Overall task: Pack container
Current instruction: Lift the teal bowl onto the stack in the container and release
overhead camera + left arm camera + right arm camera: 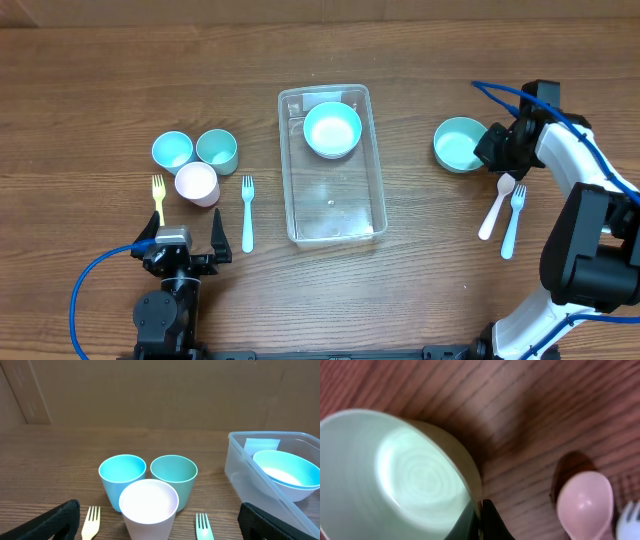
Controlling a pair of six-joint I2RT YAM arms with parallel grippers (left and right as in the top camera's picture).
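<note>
The container, a clear tub, is lying at the centre of the tabletop, carrying a light-blue bowl at its far end. The right hand is sitting well apart on the container's right, closed and seemingly pinching the rim of a teal bowl. The left hand is gaping empty near the front edge, the container lying ahead to its right.
</note>
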